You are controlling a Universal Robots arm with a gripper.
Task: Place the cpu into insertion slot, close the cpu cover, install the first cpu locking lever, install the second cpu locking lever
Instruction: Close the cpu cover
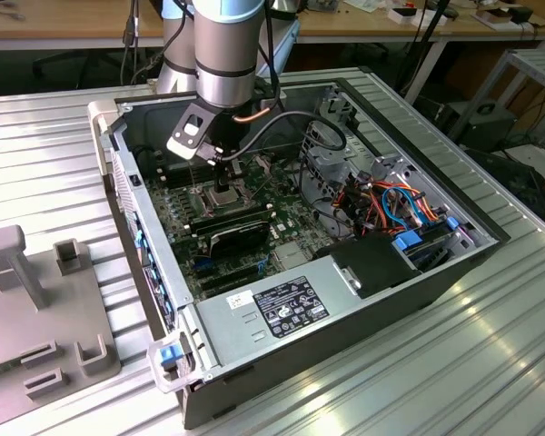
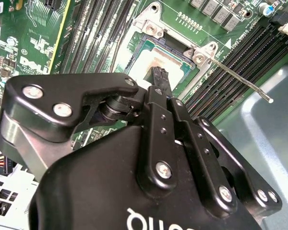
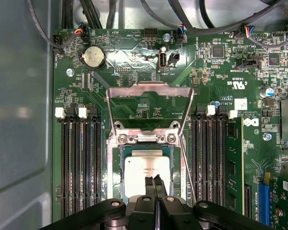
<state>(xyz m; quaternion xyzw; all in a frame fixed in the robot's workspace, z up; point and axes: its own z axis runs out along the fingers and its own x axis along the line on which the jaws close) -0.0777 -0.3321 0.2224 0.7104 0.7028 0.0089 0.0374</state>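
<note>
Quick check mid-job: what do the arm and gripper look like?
The arm is a silver-grey cylinder with a pale blue band. A whitish bracket sits at its wrist, and an orange cable and a black cable loop off it. The gripper is matte black, with slim linked bars, silver screws and white lettering.

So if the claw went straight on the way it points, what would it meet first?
The cpu, seated in the insertion slot; the claw may be touching it, depth is unclear.
</note>
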